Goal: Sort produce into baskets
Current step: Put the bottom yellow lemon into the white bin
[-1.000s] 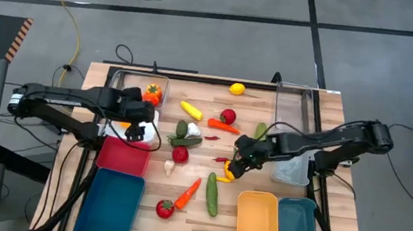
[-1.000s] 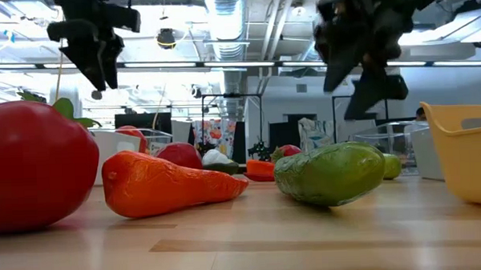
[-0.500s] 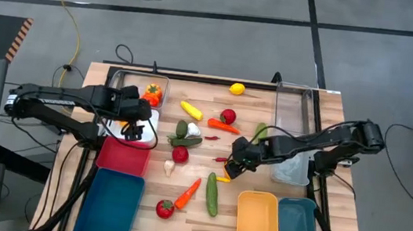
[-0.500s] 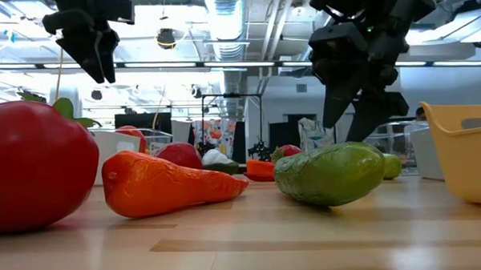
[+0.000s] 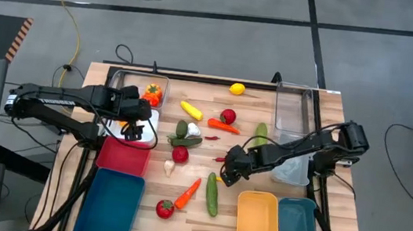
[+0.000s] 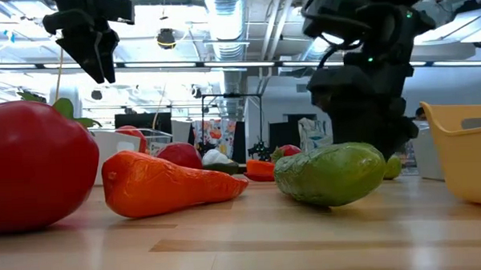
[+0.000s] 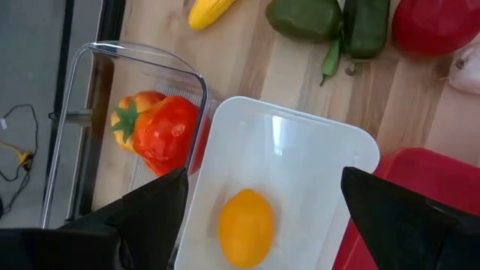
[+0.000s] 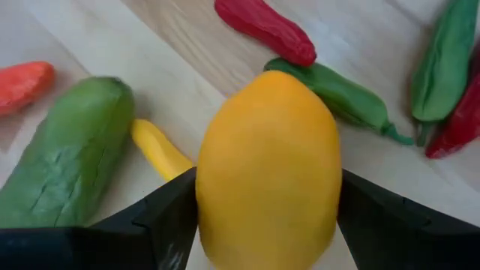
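Right gripper [image 5: 230, 166] is low over the middle of the wooden table [image 5: 324, 118], fingers spread on either side of a yellow-orange lemon-shaped fruit [image 8: 266, 169]; sides look in contact, so wide grip on it, though can't tell if it is lifted. Crowded there: green cucumber [image 8: 71, 154] and small yellow chilli [image 8: 157, 148] just beside the fruit, red chilli [image 8: 264, 30] and green chilli [image 8: 337, 96] just beyond it. Orange-yellow basket [image 5: 258, 222] and small teal basket [image 5: 299, 228] sit near the table's front edge, bare wood between them and the gripper. Left gripper [image 5: 136, 125] hovers over the white basket [image 7: 289, 146], fingers apart, holding nothing; an orange-yellow fruit [image 7: 245, 225] lies in that basket. Clear basket [image 7: 142, 71] touching the white one holds a red-orange pepper [image 7: 154, 129]. Pink-red basket [image 5: 124, 155] and large dark teal basket [image 5: 110, 202] line the left front side. Carrot [image 5: 187, 193], tomato [image 5: 165, 208] lie near the front edge; lemon [image 5: 237, 88] near the far edge, open wood around it.
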Controlling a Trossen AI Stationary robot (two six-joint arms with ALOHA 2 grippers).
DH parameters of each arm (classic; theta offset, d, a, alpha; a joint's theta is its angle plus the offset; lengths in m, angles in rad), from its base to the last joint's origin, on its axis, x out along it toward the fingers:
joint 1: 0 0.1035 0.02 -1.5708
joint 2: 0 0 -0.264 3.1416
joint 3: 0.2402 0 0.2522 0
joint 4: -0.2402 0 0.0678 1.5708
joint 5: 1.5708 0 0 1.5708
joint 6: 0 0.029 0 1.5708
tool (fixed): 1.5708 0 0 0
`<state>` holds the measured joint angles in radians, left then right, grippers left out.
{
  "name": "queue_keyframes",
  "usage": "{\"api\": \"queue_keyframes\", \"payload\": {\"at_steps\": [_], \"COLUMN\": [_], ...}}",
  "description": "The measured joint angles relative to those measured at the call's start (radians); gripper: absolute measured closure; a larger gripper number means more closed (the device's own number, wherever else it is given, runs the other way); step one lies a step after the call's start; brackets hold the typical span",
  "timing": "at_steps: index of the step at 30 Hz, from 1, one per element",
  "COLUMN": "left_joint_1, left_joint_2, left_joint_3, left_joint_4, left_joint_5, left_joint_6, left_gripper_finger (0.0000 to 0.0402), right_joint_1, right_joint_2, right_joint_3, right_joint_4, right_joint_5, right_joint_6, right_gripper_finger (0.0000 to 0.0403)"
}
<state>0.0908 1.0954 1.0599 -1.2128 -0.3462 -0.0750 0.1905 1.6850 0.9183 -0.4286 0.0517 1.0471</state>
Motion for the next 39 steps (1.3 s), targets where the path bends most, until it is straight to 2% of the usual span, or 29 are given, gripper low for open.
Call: {"api": "queue_keyframes", "payload": {"at_steps": [9, 16, 20, 29, 34, 39], "left_joint_1": [0.0, 0.0, 0.0, 0.0, 0.0, 0.0], "left_joint_2": [-0.021, -0.114, -0.176, -0.286, -0.32, -0.343], "left_joint_3": [0.0, 0.0, 0.0, -0.001, -0.001, -0.001], "left_joint_4": [0.0, 0.023, 0.036, 0.062, 0.072, 0.078], "left_joint_5": [-0.001, -0.002, -0.001, -0.013, -0.019, -0.027], "left_joint_6": [0.02, 0.007, -0.008, -0.008, -0.016, -0.017], "left_gripper_finger": [0.0063, 0.0063, 0.0063, 0.0063, 0.0063, 0.0063], "right_joint_1": [0.0, -0.025, -0.063, -0.166, -0.196, -0.215], "right_joint_2": [-0.005, -0.034, -0.028, 0.043, 0.202, 0.399], "right_joint_3": [0.039, 0.162, 0.234, 0.249, 0.289, 0.448], "right_joint_4": [0.0, 0.049, 0.205, 0.777, 1.038, 1.183], "right_joint_5": [-0.001, 0.003, 0.031, 0.032, 0.029, 0.027], "right_joint_6": [-0.008, -0.141, -0.323, -0.631, -0.661, -0.663], "right_gripper_finger": [0.016, 0.0158, 0.0157, 0.0157, 0.0157, 0.0157]}}
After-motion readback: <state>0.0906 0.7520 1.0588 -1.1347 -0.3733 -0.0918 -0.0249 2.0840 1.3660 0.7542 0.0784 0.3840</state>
